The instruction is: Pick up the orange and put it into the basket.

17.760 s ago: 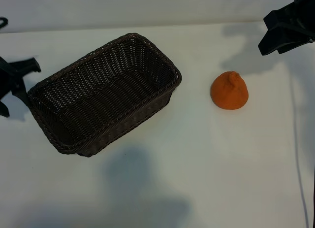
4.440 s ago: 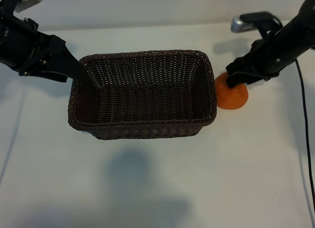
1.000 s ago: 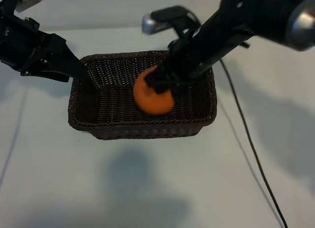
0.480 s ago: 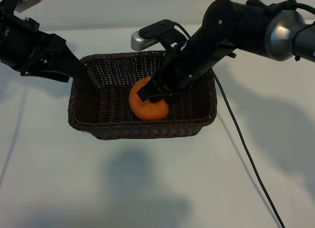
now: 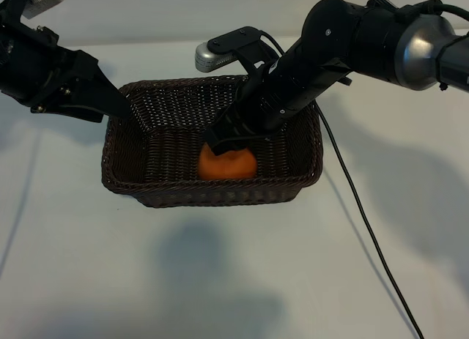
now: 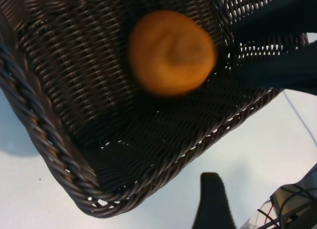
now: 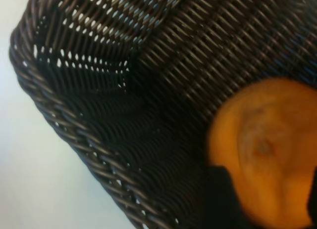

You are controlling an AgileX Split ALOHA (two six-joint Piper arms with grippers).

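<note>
The orange (image 5: 228,164) is sitting on the basket (image 5: 212,195) floor, directly beneath the right gripper (image 5: 229,146), whose jaws are spreading off it. The left gripper (image 5: 110,105), wide, is hanging above the back left corner.

White tabletop (image 5: 220,280), soft shadows, pale wall (image 5: 183,9) behind.

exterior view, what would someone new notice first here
The orange stands out brightly against the dark brown basket, lying inside it near the front wall. The right gripper reaches down into the basket just above the orange. The left gripper sits at the basket's back left corner.
</note>
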